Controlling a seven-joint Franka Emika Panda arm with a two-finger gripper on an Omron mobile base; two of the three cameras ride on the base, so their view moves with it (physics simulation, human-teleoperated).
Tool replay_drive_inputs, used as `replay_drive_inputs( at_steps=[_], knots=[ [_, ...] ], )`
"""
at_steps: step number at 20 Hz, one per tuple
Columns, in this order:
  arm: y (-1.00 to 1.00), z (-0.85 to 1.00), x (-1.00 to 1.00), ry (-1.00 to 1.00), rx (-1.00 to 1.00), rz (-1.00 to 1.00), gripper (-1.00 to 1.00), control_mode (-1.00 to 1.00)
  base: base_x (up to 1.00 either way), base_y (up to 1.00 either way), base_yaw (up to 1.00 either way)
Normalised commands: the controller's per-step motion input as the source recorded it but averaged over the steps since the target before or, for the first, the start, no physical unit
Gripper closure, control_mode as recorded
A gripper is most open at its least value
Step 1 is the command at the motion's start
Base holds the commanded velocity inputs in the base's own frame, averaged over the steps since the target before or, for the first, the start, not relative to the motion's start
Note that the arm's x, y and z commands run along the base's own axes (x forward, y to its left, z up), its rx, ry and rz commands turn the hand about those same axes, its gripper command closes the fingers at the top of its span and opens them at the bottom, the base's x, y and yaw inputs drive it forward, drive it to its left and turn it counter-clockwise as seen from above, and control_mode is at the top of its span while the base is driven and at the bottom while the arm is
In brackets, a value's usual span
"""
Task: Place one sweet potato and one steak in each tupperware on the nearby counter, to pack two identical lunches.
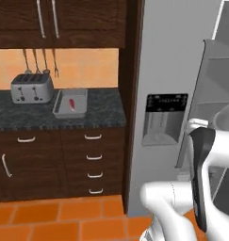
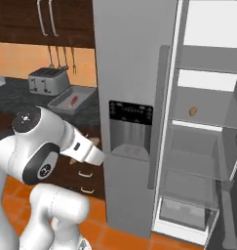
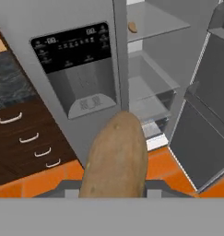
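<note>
Fridge (image 2: 134, 73) stands open with one sweet potato (image 2: 193, 111) left on a shelf; tupperware (image 1: 70, 103) on the counter (image 1: 102, 110) holds a steak (image 1: 71, 102) and, as far as I can tell, nothing else. The gripper (image 3: 114, 184) clamps another sweet potato (image 3: 115, 159), apparently bound for that tray; most packing remains.

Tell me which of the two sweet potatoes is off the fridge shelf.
The sweet potato held at the fingers, looming large in the hand view in front of the dispenser. The other sweet potato sits alone on a fridge shelf.
</note>
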Motion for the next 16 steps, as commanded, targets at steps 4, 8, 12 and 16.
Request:
replay_drive_inputs(
  at_steps=[4, 8, 12, 16],
  knots=[
    [0.00, 0.00, 0.00, 0.00, 0.00, 0.00, 1.00, 1.00, 0.00, 1.00, 0.62],
    [0.00, 0.00, 0.00, 0.00, 0.00, 0.00, 1.00, 1.00, 0.00, 1.00, 0.59],
    [0.00, 0.00, 0.00, 0.00, 0.00, 0.00, 1.00, 1.00, 0.08, 1.00, 0.47],
    [0.00, 0.00, 0.00, 0.00, 0.00, 0.00, 1.00, 1.00, 0.46, 1.00, 0.23]
  ],
)
